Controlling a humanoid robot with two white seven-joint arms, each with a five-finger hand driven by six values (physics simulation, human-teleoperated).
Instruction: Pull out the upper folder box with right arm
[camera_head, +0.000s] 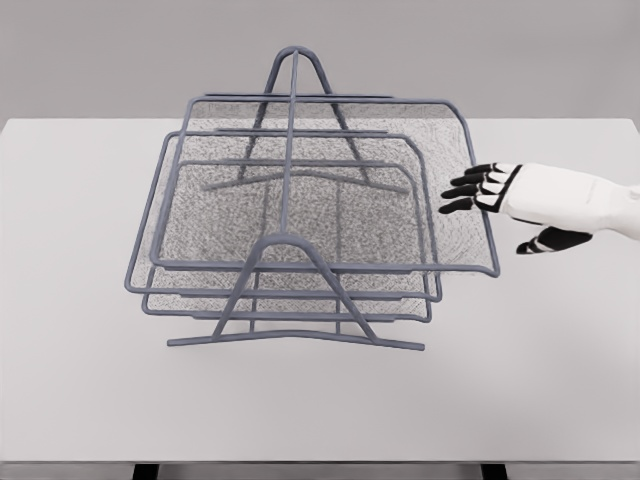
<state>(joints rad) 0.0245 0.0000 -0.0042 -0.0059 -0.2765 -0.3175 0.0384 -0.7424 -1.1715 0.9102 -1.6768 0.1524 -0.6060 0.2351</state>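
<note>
Nearest my camera: front edge of the pale grey flat desk (90, 400), bare along this strip.

Item 1, task object: upper folder box (330, 185), a dark grey wire-mesh tray with a rounded wire rim, topmost tier of a stacked letter rack. It sits mid-desk, its right rim reaching furthest right of all tiers. Long axis runs left to right across my view; it appears skewed against the tiers beneath, though I cannot tell how far it is drawn out.

Item 2: right robot hand (478, 189), white with black fingers, entering from the right edge. Fingers extended and loosely spread, holding nothing; thumb hangs below the palm. Fingertips point left past the upper tray's right rim, over its mesh; contact I cannot confirm. The tray lies directly left of the hand, so I judge the approach line is already set.

Item 3: lower mesh trays (290, 290), two matching tiers below, offset toward the camera.

Item 4: dark grey wire support frame (292, 90), arched uprights front and back with a centre post. The post stands mid-tray, well apart from the hand; nothing blocks the reach.

Left arm: not seen.
</note>
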